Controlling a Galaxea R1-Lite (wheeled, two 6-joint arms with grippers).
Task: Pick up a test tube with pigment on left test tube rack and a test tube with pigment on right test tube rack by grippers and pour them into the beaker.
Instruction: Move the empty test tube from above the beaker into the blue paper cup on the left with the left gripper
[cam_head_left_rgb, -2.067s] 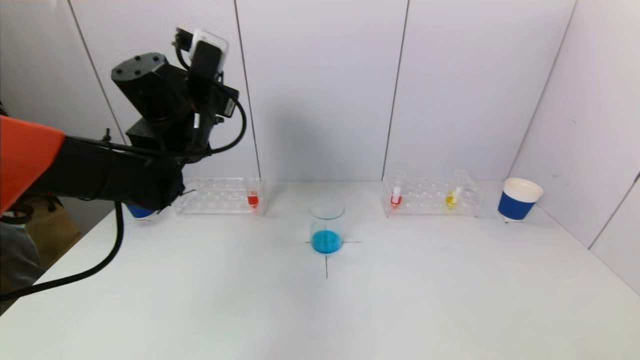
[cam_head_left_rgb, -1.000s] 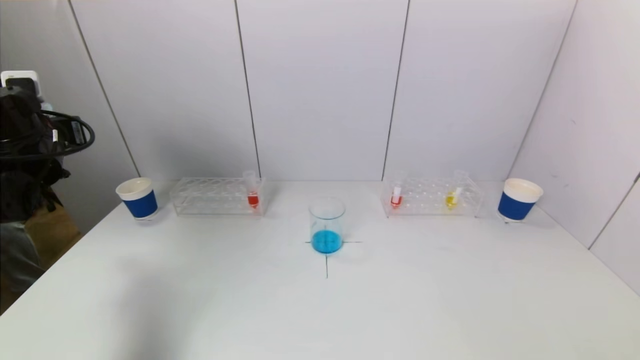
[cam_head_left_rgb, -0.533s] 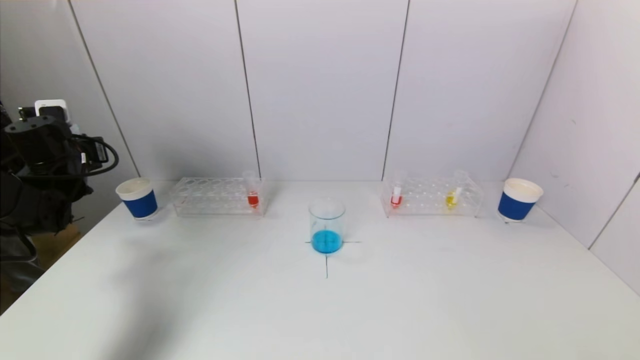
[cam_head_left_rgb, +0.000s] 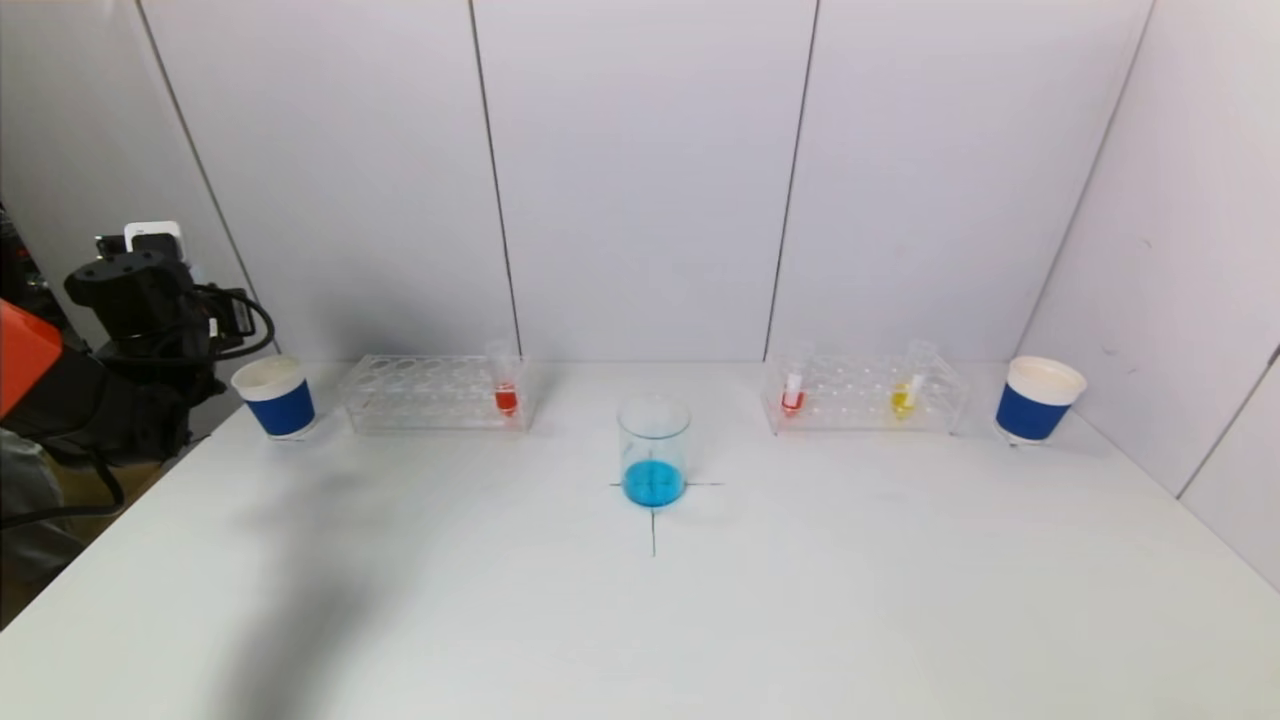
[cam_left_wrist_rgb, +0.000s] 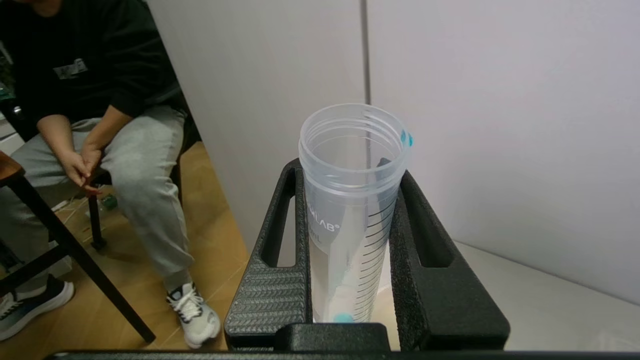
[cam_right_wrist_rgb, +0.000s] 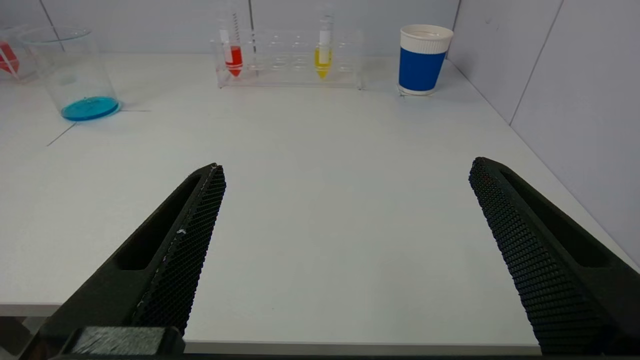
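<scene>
Right now we see the left gripper (cam_left_wrist_rgb: 350, 280) clamped on a clear plastic test tube (cam_left_wrist_rgb: 352, 200), its ribbed black fingers (cam_left_wrist_rgb: 270, 295) pressing both sides of the threaded, graduated barrel; the tube looks emptied, with only a blue drop at the rim and a trace at the tip. In the head view that arm (cam_head_left_rgb: 140, 340) sits off the counter's left edge, right beside the left paper cup (cam_head_left_rgb: 275, 395), so we judge the spent tube is headed for that cup. The beaker (cam_head_left_rgb: 654, 450), thin clear glass, stands on the cross mark at the counter's (cam_head_left_rgb: 640, 620) centre with a shallow blue layer, placed between the racks so either arm can reach it. The left rack (cam_head_left_rgb: 430, 392), clear acrylic with round holes, holds one red tube (cam_head_left_rgb: 505, 385) at its inner end. The right rack (cam_head_left_rgb: 865, 393) holds a red tube (cam_head_left_rgb: 792, 390) and a yellow tube (cam_head_left_rgb: 905, 392), both upright with conical tips. The right gripper (cam_right_wrist_rgb: 345, 250) is held well above counter height, its textured fingers (cam_right_wrist_rgb: 185, 240) spread wide and holding nothing, facing the right rack; we judge a right-rack pick comes next. A second blue-banded paper cup (cam_head_left_rgb: 1038, 400) stands just beside that rack. Smooth thin tubes in a loose rack could tip if gripped off-centre.
</scene>
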